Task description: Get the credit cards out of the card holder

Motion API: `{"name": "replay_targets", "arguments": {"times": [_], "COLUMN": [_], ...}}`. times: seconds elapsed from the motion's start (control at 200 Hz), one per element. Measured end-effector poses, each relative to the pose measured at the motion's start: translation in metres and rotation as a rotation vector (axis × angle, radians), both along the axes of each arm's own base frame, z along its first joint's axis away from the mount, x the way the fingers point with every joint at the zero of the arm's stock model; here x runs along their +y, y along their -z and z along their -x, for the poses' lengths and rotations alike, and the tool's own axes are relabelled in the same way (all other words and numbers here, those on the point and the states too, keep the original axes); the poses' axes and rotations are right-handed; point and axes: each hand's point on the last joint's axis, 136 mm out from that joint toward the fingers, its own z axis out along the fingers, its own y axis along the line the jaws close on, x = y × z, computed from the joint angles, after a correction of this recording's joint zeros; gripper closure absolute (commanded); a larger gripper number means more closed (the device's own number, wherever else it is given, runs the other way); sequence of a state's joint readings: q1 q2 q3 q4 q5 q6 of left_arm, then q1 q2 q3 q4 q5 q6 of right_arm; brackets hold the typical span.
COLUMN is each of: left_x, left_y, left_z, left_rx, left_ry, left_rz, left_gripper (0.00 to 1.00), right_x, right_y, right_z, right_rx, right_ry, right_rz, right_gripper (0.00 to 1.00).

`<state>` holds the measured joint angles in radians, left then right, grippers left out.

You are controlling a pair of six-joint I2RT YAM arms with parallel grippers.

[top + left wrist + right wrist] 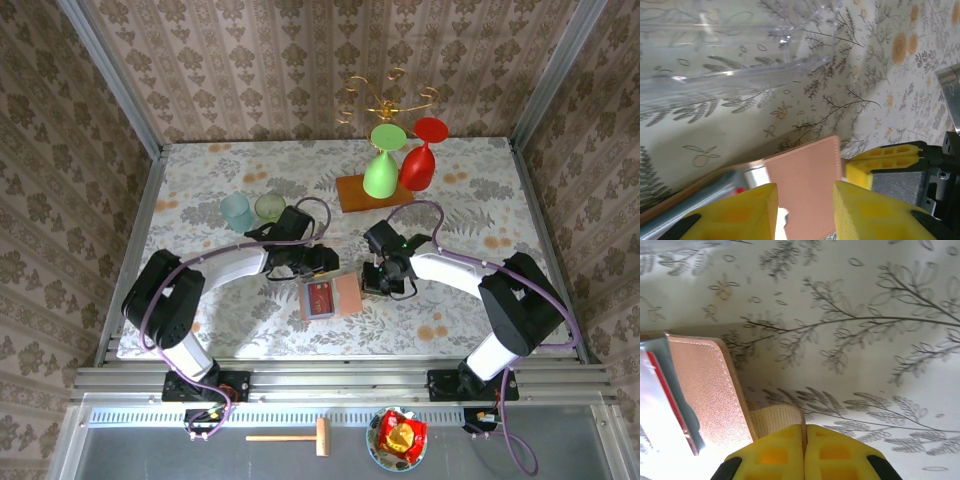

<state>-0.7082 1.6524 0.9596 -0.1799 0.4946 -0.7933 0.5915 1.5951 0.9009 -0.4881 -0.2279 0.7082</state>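
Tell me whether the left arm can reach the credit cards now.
Probably yes: the card holder lies open with the credit cards exposed, the left gripper is open close by, and the right gripper seems to pinch the holder's right edge, clear of them.

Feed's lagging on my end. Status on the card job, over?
Left pincer open over card holder. Right pincer shut at its right edge. Credit cards not yet out. Two cups stand apart.
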Motion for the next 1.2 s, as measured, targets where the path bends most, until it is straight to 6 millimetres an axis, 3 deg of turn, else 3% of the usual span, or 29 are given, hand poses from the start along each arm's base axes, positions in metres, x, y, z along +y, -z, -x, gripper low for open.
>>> {"name": "replay_targets", "arguments": {"times": [0.175, 0.41, 0.8, 0.9, 1.05, 1.2], "left_x": [-0.006, -0.014, -0.019, -0.020, -0.020, -0.020], "left_y": [0.012, 0.032, 0.038, 0.037, 0.032, 0.031], "left_z": [0.008, 0.021, 0.031, 0.031, 0.030, 0.029], "left_rx": [0.031, 0.090, 0.109, 0.106, 0.097, 0.094], "left_ry": [0.027, 0.063, 0.094, 0.094, 0.094, 0.092], "left_rz": [-0.010, -0.025, -0.023, -0.021, -0.013, -0.010], "left_gripper": [0.67, 0.69, 0.70, 0.70, 0.69, 0.69], "right_x": [0.006, -0.002, -0.017, -0.021, -0.021, -0.010], "right_y": [-0.002, 0.002, -0.019, -0.034, -0.070, -0.090], "right_z": [-0.001, 0.007, 0.022, 0.021, 0.013, 0.013], "right_rx": [-0.006, 0.009, 0.009, -0.012, -0.093, -0.131], "right_ry": [-0.007, 0.001, 0.028, 0.035, 0.052, 0.051], "right_rz": [-0.032, -0.010, 0.014, 0.026, -0.003, -0.068], "right_gripper": [1.00, 0.98, 0.74, 0.70, 0.66, 0.72]}}
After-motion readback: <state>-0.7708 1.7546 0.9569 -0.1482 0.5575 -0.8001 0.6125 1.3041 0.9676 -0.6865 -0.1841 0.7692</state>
